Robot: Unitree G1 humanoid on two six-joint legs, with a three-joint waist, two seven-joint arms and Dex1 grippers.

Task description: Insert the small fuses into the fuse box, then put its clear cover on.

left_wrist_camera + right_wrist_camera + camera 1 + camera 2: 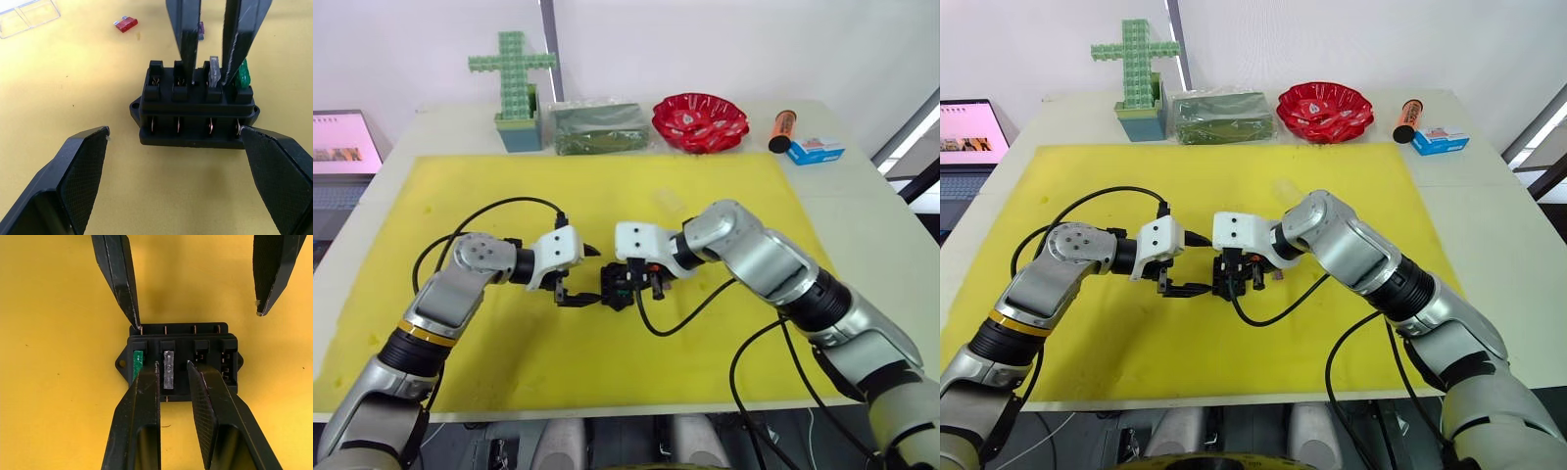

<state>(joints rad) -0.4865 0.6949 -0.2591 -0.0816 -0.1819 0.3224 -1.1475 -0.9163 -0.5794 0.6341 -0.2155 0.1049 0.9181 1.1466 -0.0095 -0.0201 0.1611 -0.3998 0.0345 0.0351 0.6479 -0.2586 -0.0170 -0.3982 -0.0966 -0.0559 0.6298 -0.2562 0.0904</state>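
Counter [862,211]: carries a yellow mat [509,333], where the work sits.
Right gripper [172,366]: jaws a narrow gap apart, straddling the seated grey fuse [168,369], tips resting on the fuse box [195,335]; no firm hold evident.
Left gripper [173,134]: jaws wide open either side of the box, holding nothing.
Fuse box: mid-mat, between both grippers.
Clear cover [27,17]: lies on the mat, apart from the box.
Fuses: green fuse [138,363] and grey seated; red fuse [125,24] loose on the mat.
Risk: the unclamped box may slide or tip if the right jaws press off-centre.
Views: the left wrist view best shows the red fuse and cover; the right wrist view shows the two empty slots.
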